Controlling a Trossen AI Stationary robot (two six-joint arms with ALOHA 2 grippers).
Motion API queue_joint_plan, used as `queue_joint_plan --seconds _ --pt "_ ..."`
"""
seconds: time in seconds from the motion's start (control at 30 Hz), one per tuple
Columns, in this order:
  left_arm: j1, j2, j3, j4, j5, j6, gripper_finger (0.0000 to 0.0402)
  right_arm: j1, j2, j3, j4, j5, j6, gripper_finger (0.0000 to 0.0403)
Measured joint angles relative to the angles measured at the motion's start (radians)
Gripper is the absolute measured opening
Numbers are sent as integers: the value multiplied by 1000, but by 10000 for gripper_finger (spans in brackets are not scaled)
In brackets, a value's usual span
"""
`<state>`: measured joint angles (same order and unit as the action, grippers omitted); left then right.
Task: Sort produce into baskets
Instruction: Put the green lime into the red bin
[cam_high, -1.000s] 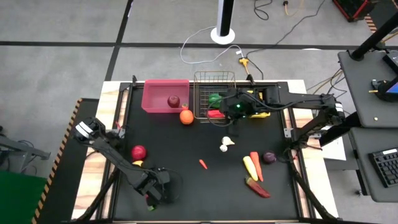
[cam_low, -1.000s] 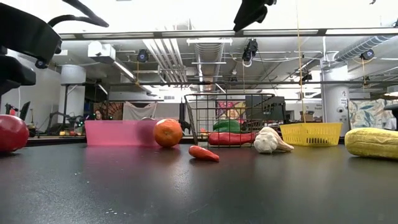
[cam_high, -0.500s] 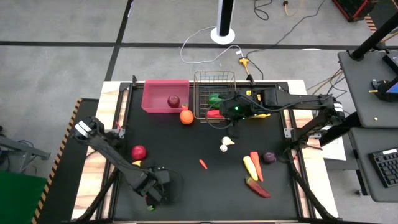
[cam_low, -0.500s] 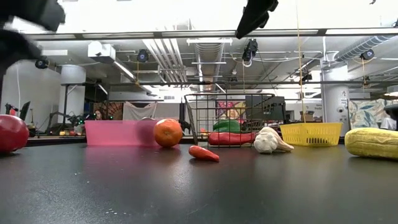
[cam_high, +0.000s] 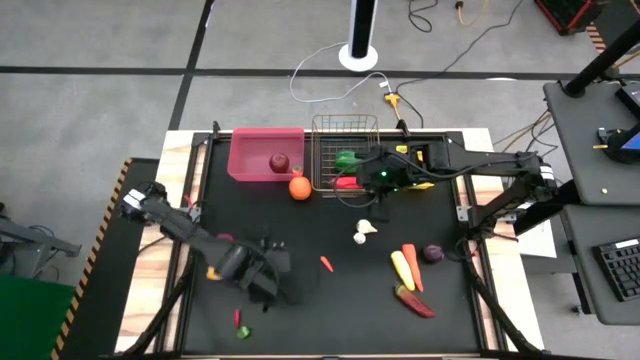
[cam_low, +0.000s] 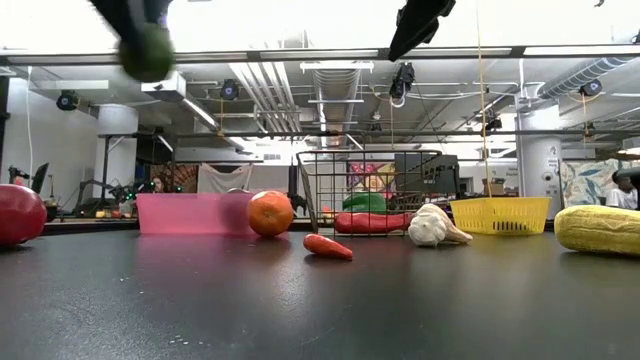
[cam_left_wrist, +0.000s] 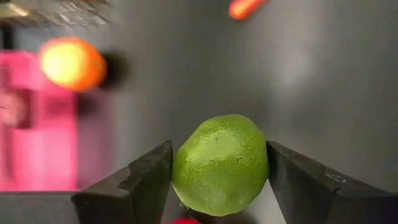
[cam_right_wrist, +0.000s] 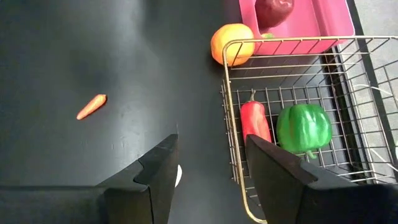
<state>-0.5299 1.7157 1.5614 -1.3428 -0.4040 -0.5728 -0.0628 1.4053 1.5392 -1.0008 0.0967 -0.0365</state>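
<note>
My left gripper (cam_high: 262, 270) is shut on a green lime (cam_left_wrist: 221, 163), high above the table in the low view (cam_low: 147, 50); the high view hides the lime under the gripper. My right gripper (cam_high: 373, 181) is open and empty above the near right corner of the wire basket (cam_high: 345, 152), which holds a green pepper (cam_right_wrist: 303, 127) and a red pepper (cam_right_wrist: 255, 121). The pink bin (cam_high: 266, 153) holds a dark red fruit (cam_high: 279, 162). An orange (cam_high: 298, 187) lies on the table in front of it. The yellow bin (cam_low: 500, 214) is mostly under the right arm. My left gripper pinches the lime by two opposite sides (cam_left_wrist: 181, 167) between its two fingers. The fingers come from above, pointing down. The lime is lifted clear of the table.
On the table lie a garlic (cam_high: 365, 232), a small red chilli (cam_high: 326, 264), a carrot (cam_high: 411, 266), a yellow corn (cam_high: 401, 268), a purple onion (cam_high: 433, 253) and a long red chilli (cam_high: 415, 301). A red apple (cam_low: 15, 213) sits at the left. Two small pieces (cam_high: 240, 324) lie near the front edge.
My left gripper has risen from near the table's front edge and gone toward the far edge, carrying the lime up clear of the table. My right gripper has stayed above the wire basket.
</note>
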Motion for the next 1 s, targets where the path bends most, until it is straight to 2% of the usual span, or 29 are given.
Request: queue_joint_plan --seconds 0.27,0.5,0.6,0.73,1.0 --pt "222 -83 -9 1 -59 265 230 7 -45 -16 -18 0 3 178" --pt "466 -170 -55 68 -62 463 230 7 -72 -29 -12 0 13 178" --pt "583 -193 -67 96 -32 533 230 7 -73 -43 -13 0 18 178" --pt "745 -203 -97 155 61 631 230 7 -73 -69 -12 0 30 178" --pt "1050 -204 -229 314 233 779 230 7 -73 -89 -12 0 55 178"
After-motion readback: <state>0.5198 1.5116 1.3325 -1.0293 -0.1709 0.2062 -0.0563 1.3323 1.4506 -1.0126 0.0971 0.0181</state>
